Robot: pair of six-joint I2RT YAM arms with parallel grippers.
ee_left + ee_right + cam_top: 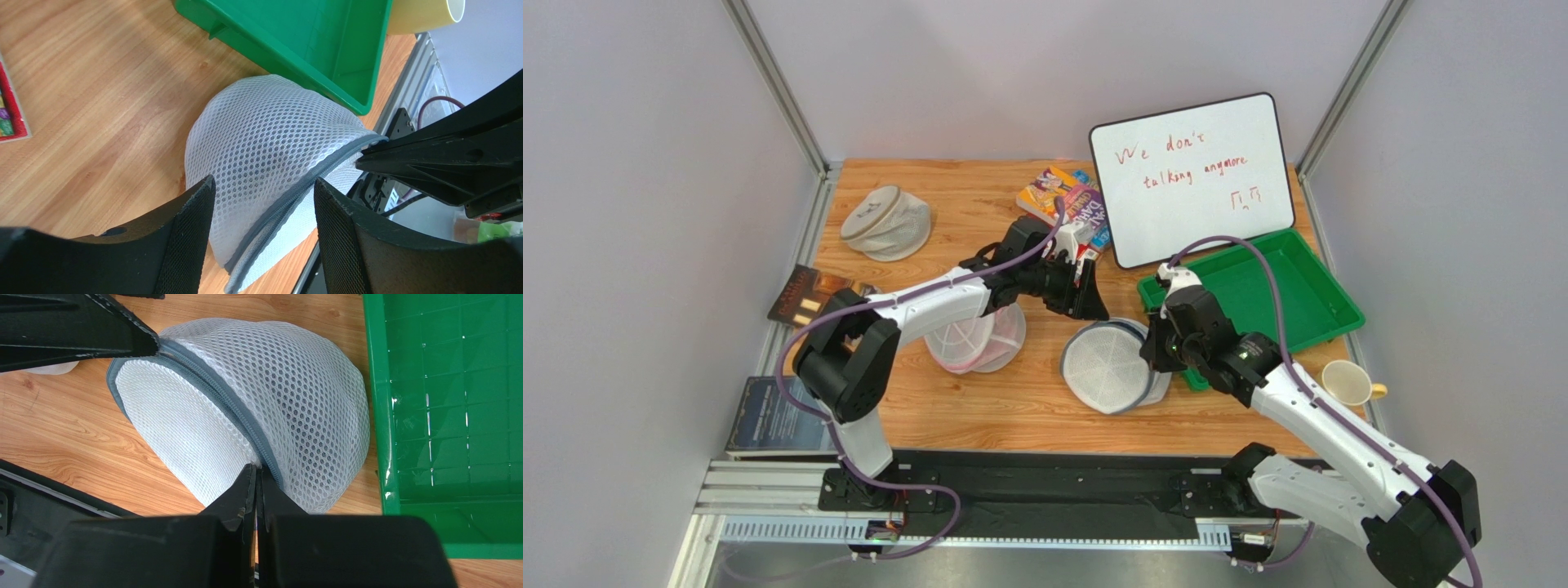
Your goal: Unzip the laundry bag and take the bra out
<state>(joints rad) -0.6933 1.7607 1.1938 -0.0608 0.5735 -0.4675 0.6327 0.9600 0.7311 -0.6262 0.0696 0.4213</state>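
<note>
— Tool on the left (264, 190)?
— Spread wide, black fingers (184, 239) well apart, over the laundry bag (270, 153). Contact with the mesh impossible to tell.
— And the bag itself?
— Near the middle of the wooden bench (1014, 417), tipped on its side, round spoked end panel tilted upward, grey-blue zipper rim (209, 386) around it. Just left of it, a pink-tinted mesh bag (977, 341). Behind, a whiteboard (1192, 178) with red handwriting, propped upright. Just beside the bag's right flank, the corner of a green tray (1320, 300).
— The bra?
— Not made out; only a dim darker patch behind the white mesh.
— Tool on the right (256, 478)?
— Pressed together, pinching the zipper rim at the bag's right edge.
— Anything further right?
— A yellow cup (1351, 382) on the bench, beside the tray.
</note>
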